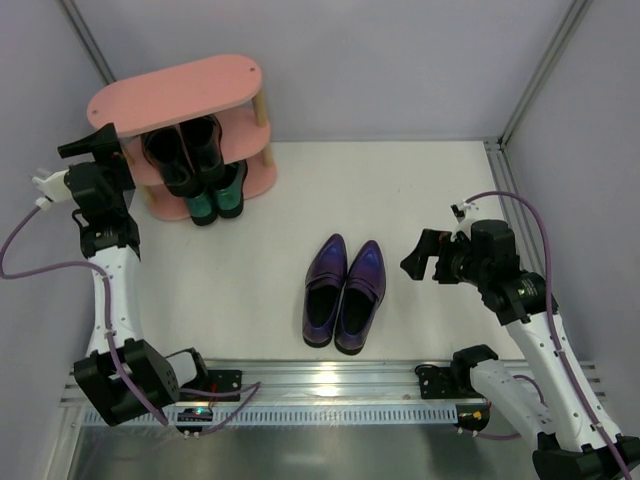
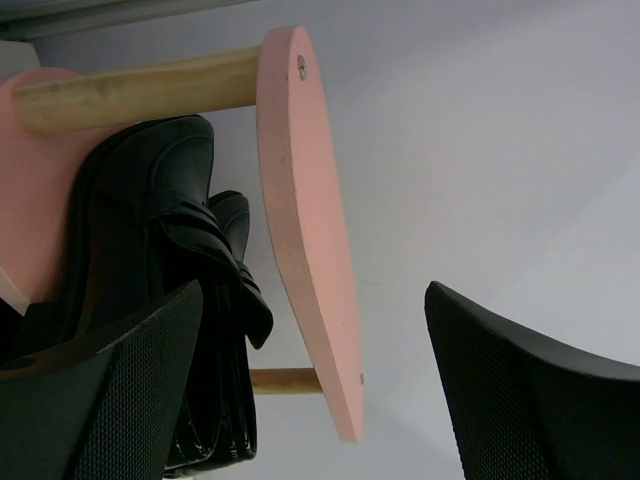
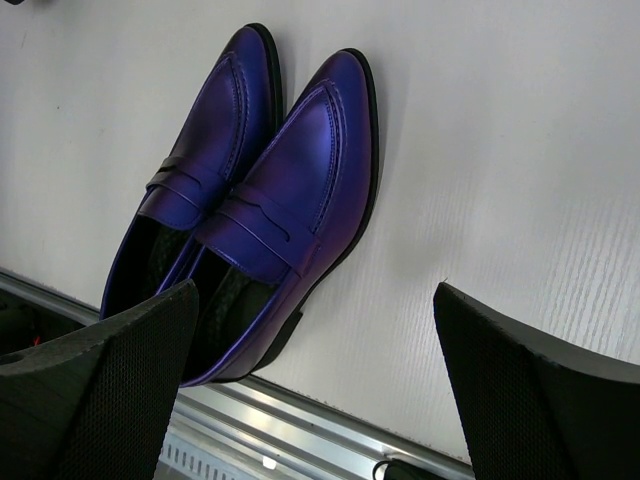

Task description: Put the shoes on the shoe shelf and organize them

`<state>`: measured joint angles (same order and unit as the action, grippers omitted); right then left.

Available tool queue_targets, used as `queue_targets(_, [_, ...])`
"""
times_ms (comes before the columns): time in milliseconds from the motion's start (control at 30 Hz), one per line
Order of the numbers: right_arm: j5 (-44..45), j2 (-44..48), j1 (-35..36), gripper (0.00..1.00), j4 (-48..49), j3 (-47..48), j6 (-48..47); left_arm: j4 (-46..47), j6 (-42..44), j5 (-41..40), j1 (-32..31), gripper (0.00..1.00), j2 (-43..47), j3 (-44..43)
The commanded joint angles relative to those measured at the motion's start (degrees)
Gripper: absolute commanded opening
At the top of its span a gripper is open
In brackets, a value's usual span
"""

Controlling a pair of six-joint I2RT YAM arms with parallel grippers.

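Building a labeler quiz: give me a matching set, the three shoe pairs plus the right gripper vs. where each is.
1 purple pair
2 black pair
3 teal pair
4 right gripper

A shoe shelf, lowest tier
B table, side by side
C open, right of the purple pair
D shoe shelf, middle tier

Pairs: 1-B, 2-D, 3-A, 4-C

Both arms are built of white tubes joined by bulky black housings. On the left arm (image 1: 112,290) a thin purple cable (image 1: 45,266) runs in a loose loop outside the casing. The right arm (image 1: 535,320) carries a second purple cable (image 1: 541,215) of the same kind. A small white fitting (image 1: 42,185) sits at each wrist. Each base block (image 1: 125,380) is black and squarish. The jaws are black, their pads (image 2: 120,400) covered in a fine mesh texture.
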<state>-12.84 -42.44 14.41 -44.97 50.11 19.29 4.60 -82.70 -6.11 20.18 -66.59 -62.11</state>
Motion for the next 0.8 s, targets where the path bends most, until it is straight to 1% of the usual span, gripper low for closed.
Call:
queue_targets(0, [-0.61, -0.28, 0.18, 1.0, 2.34, 0.08, -0.83, 6.74, -2.38, 3.12, 0.65, 0.89, -1.61, -0.03])
queue_targets(200, [-0.43, -1.16, 0.26, 1.0, 2.43, 0.34, -0.83, 9.02, -2.65, 4.17, 0.73, 0.85, -5.74, -1.79])
queue_targets(333, [-0.17, -1.16, 0.26, 1.0, 2.34, 0.26, -0.83, 10.51, -2.21, 4.35, 0.73, 0.8, -9.08, -3.11])
queue_targets(367, [-0.17, -1.07, 0.26, 1.0, 2.34, 0.25, -0.83, 11.39, -2.29, 4.44, 0.73, 0.78, -9.52, -3.46])
queue_targets(400, [-0.17, -1.16, 0.26, 1.0, 2.34, 0.25, -0.83, 12.0, -2.29, 4.61, 0.82, 0.74, -10.05, -3.63])
queue_targets(467, [-0.17, -1.16, 0.26, 1.0, 2.34, 0.34, -0.83, 13.06, -2.29, 5.05, 0.73, 0.7, -11.36, -4.25])
queue_targets(500, [-0.08, -1.25, 0.26, 1.0, 2.26, 0.43, -0.83, 13.5, -2.21, 5.32, 0.82, 0.64, -11.81, -4.42])
queue_targets(567, [-0.17, -1.16, 0.26, 1.0, 2.08, 0.43, -0.92, 14.03, -2.38, 5.93, 0.91, 0.57, -13.12, -4.86])
queue_targets(600, [-0.25, -1.07, 0.26, 1.0, 2.17, 0.34, -0.92, 14.73, -2.38, 5.93, 1.0, 0.49, -13.39, -5.13])
queue_targets(633, [-0.25, -1.07, 0.26, 1.0, 2.08, 0.34, -0.92, 15.08, -2.38, 7.59, 1.0, 0.45, -13.48, -5.13])
queue_targets(667, [-0.25, -0.9, 0.26, 1.0, 2.08, 0.26, -1.01, 15.17, -2.38, 7.6, 0.91, 0.43, -13.57, -5.13])
queue_targets(700, [-0.25, -0.81, 0.26, 1.0, 2.08, 0.25, -0.92, 15.61, -2.3, 7.6, 0.91, 0.37, -13.66, -5.13])
queue_targets(733, [-0.25, -0.72, 0.18, 1.0, 1.99, 0.25, -0.92, 15.53, -2.21, 7.6, 1.0, 0.33, -13.57, -5.3])
queue_targets(767, [-0.25, -0.72, 0.18, 1.0, 2.08, 0.17, -0.92, 15.53, -1.86, 7.78, 1.0, 0.27, -13.57, -5.48])
